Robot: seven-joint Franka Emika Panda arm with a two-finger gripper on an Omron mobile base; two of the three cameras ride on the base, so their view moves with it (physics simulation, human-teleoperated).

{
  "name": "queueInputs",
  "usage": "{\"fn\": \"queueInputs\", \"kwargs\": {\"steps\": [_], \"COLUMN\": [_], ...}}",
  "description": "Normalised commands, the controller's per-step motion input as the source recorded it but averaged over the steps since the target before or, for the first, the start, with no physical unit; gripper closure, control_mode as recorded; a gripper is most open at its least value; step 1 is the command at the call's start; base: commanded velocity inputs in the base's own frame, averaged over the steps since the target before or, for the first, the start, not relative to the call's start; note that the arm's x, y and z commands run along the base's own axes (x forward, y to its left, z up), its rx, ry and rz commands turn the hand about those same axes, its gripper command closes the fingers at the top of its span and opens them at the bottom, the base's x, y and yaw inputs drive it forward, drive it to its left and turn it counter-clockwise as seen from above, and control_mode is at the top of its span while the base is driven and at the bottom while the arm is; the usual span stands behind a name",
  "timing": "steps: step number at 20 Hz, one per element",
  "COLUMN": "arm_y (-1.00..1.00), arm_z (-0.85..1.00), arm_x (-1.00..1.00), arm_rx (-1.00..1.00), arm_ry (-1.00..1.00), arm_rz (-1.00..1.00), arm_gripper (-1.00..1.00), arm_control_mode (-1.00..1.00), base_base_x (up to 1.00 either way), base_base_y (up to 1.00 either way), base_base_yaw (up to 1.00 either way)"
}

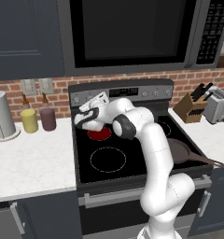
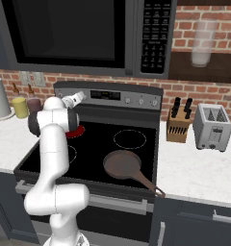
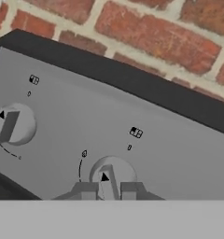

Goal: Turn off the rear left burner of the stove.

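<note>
Straddling a control knob (image 3: 108, 175) — tool (image 3: 108, 190) closed on its grip, rear left burner (image 1: 99, 134) red, skillet (image 2: 123, 165) aside.

Red brick back wall (image 1: 58, 88) with pale mortar, running behind a white marble-patterned countertop (image 1: 30, 161) on both sides. Overhead, a dark microwave with keypad (image 2: 88, 33) and dark blue upper cabinet doors (image 1: 23, 37). Below, dark blue base cabinets (image 1: 44, 217) with steel handles. Two white wall outlets (image 1: 37, 86) set in the brick at left. At upper right, a dark wooden shelf (image 2: 206, 67) carrying a frosted glass jar (image 2: 202, 43). Even, soft lighting throughout.
</note>
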Motion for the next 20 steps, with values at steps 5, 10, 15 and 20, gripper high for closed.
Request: {"fn": "queueInputs", "kwargs": {"steps": [5, 10, 15, 20], "arm_y": [0.0, 0.0, 0.0, 0.0], "arm_z": [0.0, 0.0, 0.0, 0.0], "arm_x": [0.12, 0.15, 0.15, 0.14], "arm_rx": [0.27, 0.34, 0.37, 0.41], "arm_ry": [0.0, 0.0, 0.0, 0.0], "arm_rz": [-0.08, -0.08, -0.09, -0.09], "arm_gripper": [1.0, 1.0, 1.0, 1.0], "arm_control_mode": [-1.0, -1.0, -1.0, -1.0], "base_base_x": [0.0, 0.0, 0.0, 0.0], "base_base_y": [0.0, 0.0, 0.0, 0.0], "base_base_yaw": [0.0, 0.0, 0.0, 0.0]}}
